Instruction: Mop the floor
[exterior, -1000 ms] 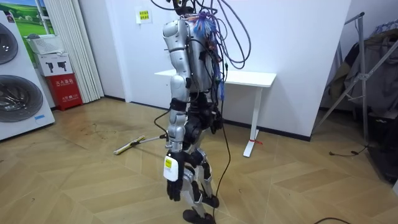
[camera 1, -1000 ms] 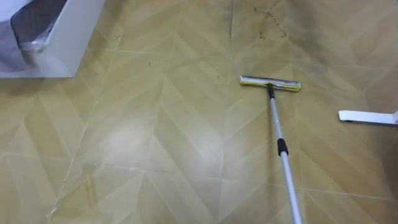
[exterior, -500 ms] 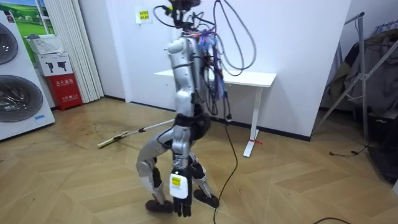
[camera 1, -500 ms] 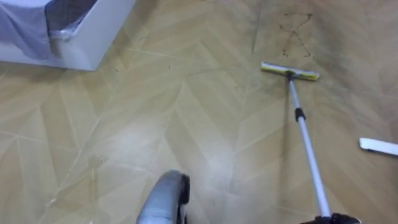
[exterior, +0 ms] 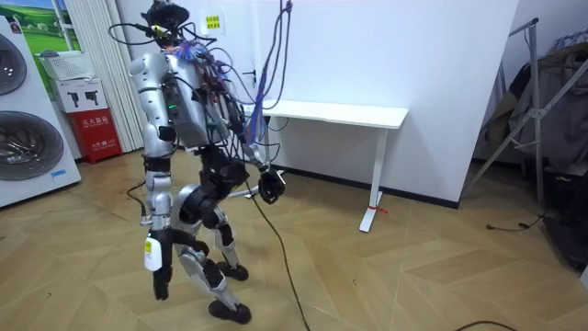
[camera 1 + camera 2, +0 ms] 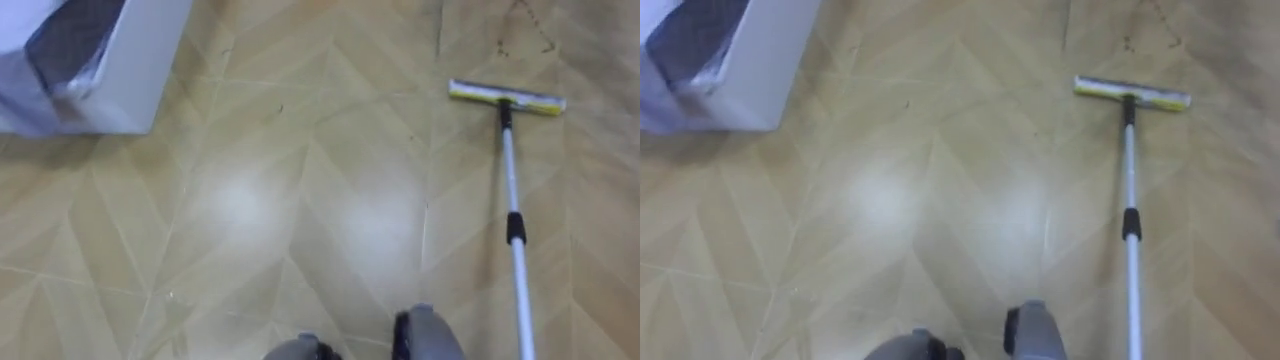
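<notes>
Mopping mid-stroke, you have your right hand (image 5: 269, 187) clamped on the mop pole (image 6: 513, 195), with the mop head (image 6: 506, 97) flat on the floor (image 6: 250, 200) well ahead of it. Your left hand (image 5: 161, 280) hangs relaxed. Next, push on toward the dark scuffs (image 6: 522, 35).

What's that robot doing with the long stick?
It's mopping the wooden floor. Its right robot hand grips the pole of a mop. The mop's flat head lies on the floor ahead, to the robot's right, just short of some dark scribbly marks. Its left robot hand hangs open by its side. A white appliance stands off to its left.
</notes>
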